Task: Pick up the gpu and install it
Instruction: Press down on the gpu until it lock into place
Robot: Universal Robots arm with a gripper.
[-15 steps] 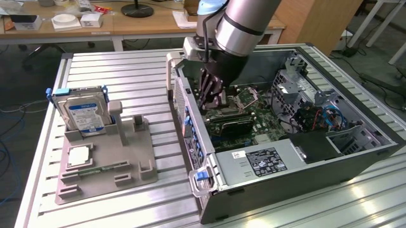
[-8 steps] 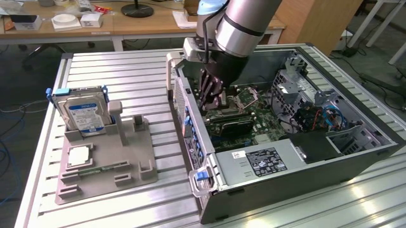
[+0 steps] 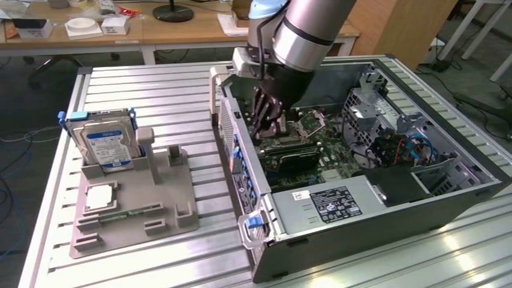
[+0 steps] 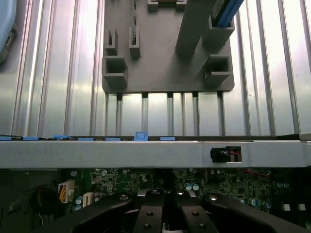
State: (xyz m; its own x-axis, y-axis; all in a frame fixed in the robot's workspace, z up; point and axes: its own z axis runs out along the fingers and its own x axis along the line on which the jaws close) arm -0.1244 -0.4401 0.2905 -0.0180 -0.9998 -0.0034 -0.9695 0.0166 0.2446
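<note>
Inside the open computer case (image 3: 376, 198), the arm (image 3: 300, 36) covers part of the motherboard (image 3: 320, 153), and the gripper (image 3: 268, 123) hides whatever its tips meet there. The arm's upper length is cut off by the exterior view's top edge. On the gray holder (image 3: 132, 204), the hard drive's (image 3: 102, 144) label print is too small to read.

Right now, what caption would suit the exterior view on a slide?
Arm's shut end effector reaches into the open computer case above the motherboard.
</note>
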